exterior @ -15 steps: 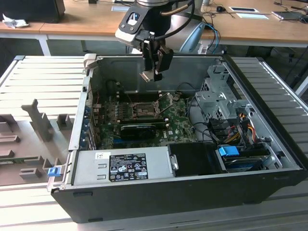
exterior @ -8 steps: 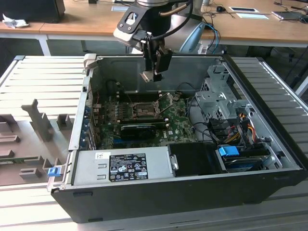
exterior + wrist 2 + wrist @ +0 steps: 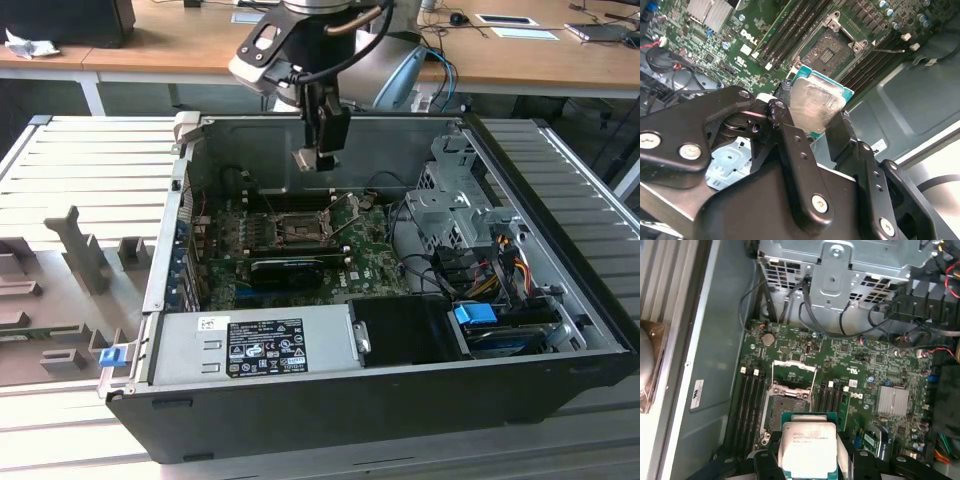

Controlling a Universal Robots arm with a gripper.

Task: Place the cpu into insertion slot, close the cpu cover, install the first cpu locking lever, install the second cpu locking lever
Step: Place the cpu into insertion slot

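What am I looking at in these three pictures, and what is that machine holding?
One robot arm reaches over an open computer case; the exterior view shows this from off the arm. Both wrist views come from cameras riding on the arm, looking past its pincer. The pincer is shut on the cpu, a small flat square chip, held above the green board. Below it sits the slot, a square socket, uncovered; its cover appears swung open beside it. The cpu is not yet in the slot.
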